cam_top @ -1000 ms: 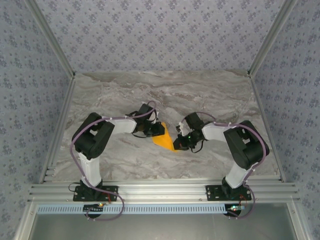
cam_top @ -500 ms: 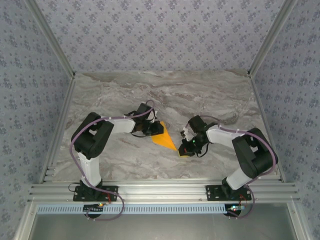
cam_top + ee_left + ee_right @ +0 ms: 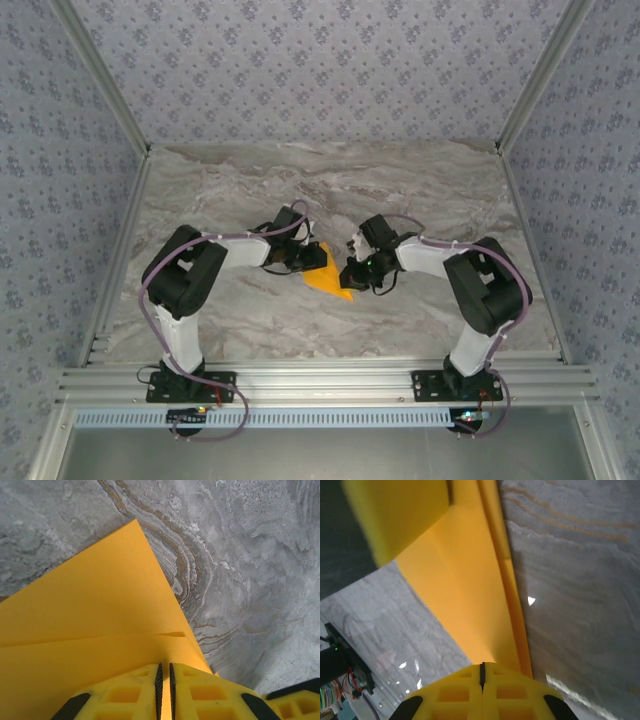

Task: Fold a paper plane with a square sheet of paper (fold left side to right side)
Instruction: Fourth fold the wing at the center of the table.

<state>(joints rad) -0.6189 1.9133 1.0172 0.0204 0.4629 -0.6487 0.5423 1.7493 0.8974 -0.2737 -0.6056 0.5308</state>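
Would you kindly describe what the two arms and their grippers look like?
Both the left arm and right arm have bulky black joint housings joined by white links, with a lilac cable running along each. Each has a black base plate. The left gripper and right gripper have yellow fingers moulded with square pockets.

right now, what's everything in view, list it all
sheet of paper: one, orange, partly folded to a point, table centre between the arms
table: one, grey marble, floor of the enclosure
walls: three, blue-grey patterned, around the table
frame rail: one, silver, along the table's near edge
left arm: one, black and white, jaws almost together at the paper's left edge
right arm: one, black and white, jaws shut at the paper's right edge
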